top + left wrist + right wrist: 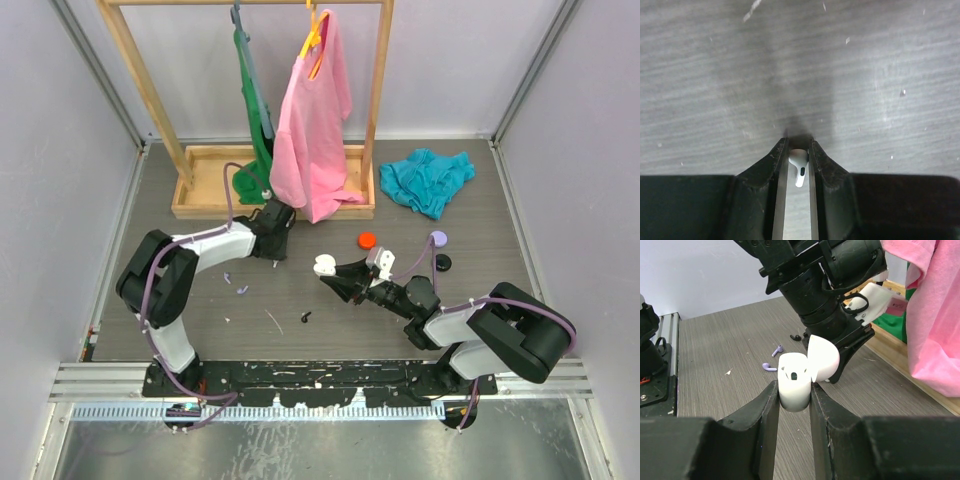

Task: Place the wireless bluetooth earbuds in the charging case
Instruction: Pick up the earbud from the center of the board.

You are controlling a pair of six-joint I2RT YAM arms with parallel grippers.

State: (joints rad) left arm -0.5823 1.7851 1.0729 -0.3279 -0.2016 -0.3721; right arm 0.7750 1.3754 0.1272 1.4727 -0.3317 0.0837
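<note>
My right gripper (795,386) is shut on the white charging case (794,380), held upright with its lid flipped open toward the back. From above the case (325,265) sits mid-table. My left gripper (799,144) points down at the table just beyond the case, its fingers pressed on both sides of a white earbud (799,165) whose stem points back toward the wrist. From above that gripper (275,256) is left of the case. Two lilac earbuds (770,368) (777,349) and a black earbud (796,336) lie loose on the table.
A wooden rack base (200,205) at the back carries a pink shirt (312,120) and a green garment (255,110). A teal cloth (428,178) lies at the back right. Small red (367,240), lilac (437,238) and black (443,263) round pieces lie right of the case.
</note>
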